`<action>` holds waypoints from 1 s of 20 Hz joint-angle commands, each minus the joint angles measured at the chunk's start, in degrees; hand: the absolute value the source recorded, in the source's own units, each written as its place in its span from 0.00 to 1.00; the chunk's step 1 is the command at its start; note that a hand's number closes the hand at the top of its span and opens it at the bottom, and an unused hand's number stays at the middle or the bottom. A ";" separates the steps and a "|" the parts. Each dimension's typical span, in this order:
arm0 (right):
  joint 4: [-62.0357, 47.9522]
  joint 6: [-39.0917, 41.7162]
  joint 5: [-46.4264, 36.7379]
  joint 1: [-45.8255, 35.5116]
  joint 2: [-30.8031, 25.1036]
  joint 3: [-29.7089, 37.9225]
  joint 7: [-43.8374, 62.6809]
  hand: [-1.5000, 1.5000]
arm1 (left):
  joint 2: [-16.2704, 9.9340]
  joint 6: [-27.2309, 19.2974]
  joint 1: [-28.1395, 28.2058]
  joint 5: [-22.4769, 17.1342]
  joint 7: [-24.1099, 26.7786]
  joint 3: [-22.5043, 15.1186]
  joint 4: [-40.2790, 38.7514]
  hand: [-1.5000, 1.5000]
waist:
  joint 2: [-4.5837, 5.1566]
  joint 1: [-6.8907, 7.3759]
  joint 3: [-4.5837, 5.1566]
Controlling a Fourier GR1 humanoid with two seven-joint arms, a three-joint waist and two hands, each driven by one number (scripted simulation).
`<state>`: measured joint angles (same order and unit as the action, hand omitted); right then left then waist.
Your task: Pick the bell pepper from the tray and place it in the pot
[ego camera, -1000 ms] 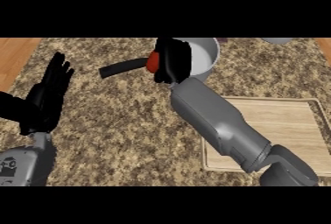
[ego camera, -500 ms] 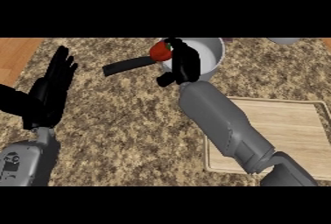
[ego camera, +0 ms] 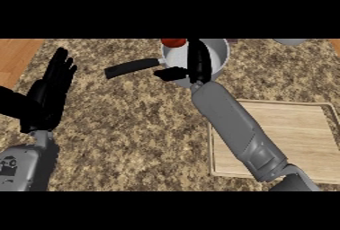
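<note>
The red bell pepper (ego camera: 174,42) shows at the far left inside the grey pot (ego camera: 218,48), close to its rim and partly cut off by the view's top. My right hand (ego camera: 198,60) is over the pot with straight fingers pointing away and the thumb spread to the left; it is open and not touching the pepper. The pot's black handle (ego camera: 131,68) sticks out to the left. The wooden tray (ego camera: 299,134) lies at the right with nothing on its visible part. At the left edge my left hand (ego camera: 50,92) rests open, fingers up.
The speckled stone counter (ego camera: 133,126) spreads between my arms. A strip of wooden surface (ego camera: 16,56) shows at the far left. A grey rounded object (ego camera: 292,42) is cut off at the top right. My right forearm (ego camera: 235,126) crosses the tray's left edge.
My right hand carried the pepper up over the pot, then straightened its fingers. The pepper has left the hand and now sits at the pot's far left. The left hand shifted slightly.
</note>
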<state>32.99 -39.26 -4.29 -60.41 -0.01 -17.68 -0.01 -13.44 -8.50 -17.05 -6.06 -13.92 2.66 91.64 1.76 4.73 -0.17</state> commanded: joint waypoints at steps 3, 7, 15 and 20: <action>-3.33 6.37 8.42 -1.12 -2.20 10.67 -12.11 0.00 | 1.01 -0.60 4.39 0.21 0.41 -0.22 2.98 0.50 | -0.74 -1.38 0.08; -8.10 11.20 9.84 2.27 -2.90 13.64 -20.59 0.00 | 1.25 -2.24 3.90 1.97 -0.10 0.02 2.50 0.50 | -0.99 -2.65 0.11; -5.14 22.09 9.92 3.49 -9.82 15.34 -18.80 0.00 | -0.92 1.72 3.69 -1.43 1.70 4.69 -0.76 0.50 | -1.67 -4.35 0.17; -7.88 26.08 9.49 3.33 -12.78 17.45 -21.99 0.00 | 0.57 0.34 5.36 0.91 1.19 2.99 1.75 0.50 | -1.59 -3.98 0.15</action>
<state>25.05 -16.46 5.47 -57.32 -10.26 -1.29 -21.43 -12.75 -8.32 -12.94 -5.54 -12.60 5.27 92.13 0.30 0.90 -0.02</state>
